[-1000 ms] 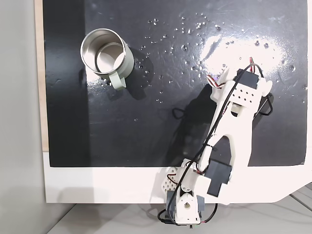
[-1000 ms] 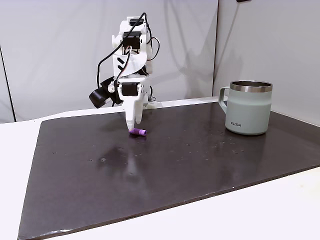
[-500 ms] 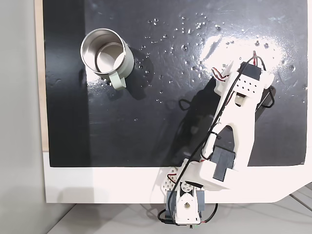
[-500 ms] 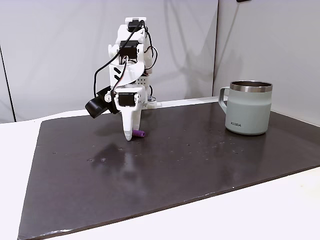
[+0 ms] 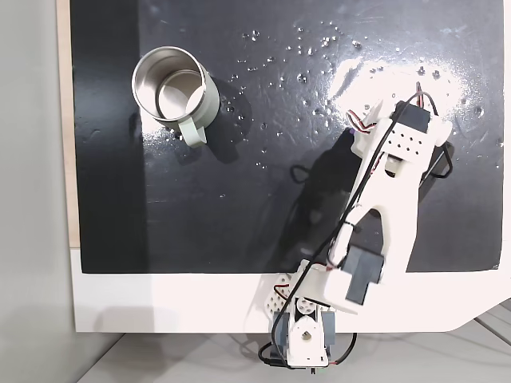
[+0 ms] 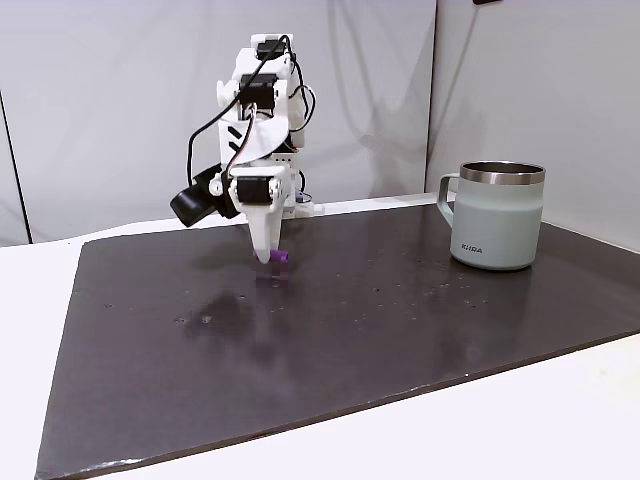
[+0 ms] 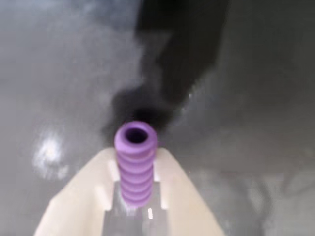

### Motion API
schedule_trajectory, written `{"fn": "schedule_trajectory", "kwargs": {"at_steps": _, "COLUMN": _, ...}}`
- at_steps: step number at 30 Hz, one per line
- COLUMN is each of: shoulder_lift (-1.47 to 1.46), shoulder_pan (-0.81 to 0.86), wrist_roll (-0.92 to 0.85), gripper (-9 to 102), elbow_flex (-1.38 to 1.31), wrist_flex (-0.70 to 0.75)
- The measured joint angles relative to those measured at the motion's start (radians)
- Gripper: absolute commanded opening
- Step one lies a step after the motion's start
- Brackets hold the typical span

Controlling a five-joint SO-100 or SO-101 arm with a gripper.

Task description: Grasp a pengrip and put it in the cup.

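The gripper (image 6: pixel 272 258) points straight down at the dark, glossy mat (image 6: pixel 400 330), its white plastic fingers closed tight around the pengrip (image 7: pixel 135 162); in the wrist view the little purple tube sits clamped between the two pale fingertips (image 7: pixel 170 182), ribbed like a stack of soft rings, its hollow round end poking out from between them towards the camera; from the side fixed view the pengrip (image 6: pixel 280 257) shows as a purple nub at the fingertips, just off the surface or barely on it, I cannot tell which. The cup (image 6: pixel 497 215) stands upright well away to the right of the gripper in that view, a squat cylinder with matte grey-green walls, a shiny steel rim and a flat handle; from above the cup (image 5: pixel 206 102) shows its bright steel inside.
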Motion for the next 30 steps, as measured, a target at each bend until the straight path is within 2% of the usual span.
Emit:
{"fn": "schedule_trajectory", "kwargs": {"at_steps": 8, "shoulder_lift": 0.258, "shoulder_pan": -0.186, "wrist_roll": 0.038, "gripper": 0, "elbow_flex": -0.118, "wrist_flex": 0.166}}
{"fn": "schedule_trajectory", "kwargs": {"at_steps": 14, "shoulder_lift": 0.287, "shoulder_pan": -0.41, "wrist_roll": 0.055, "gripper": 0, "elbow_flex": -0.331, "wrist_flex": 0.235}}
{"fn": "schedule_trajectory", "kwargs": {"at_steps": 19, "shoulder_lift": 0.167, "shoulder_pan": -0.555, "wrist_roll": 0.057, "gripper": 0, "elbow_flex": -0.54, "wrist_flex": 0.262}}
{"fn": "schedule_trajectory", "kwargs": {"at_steps": 30, "shoulder_lift": -0.195, "shoulder_pan": -0.715, "wrist_roll": 0.038, "gripper": 0, "elbow_flex": -0.98, "wrist_flex": 0.321}}
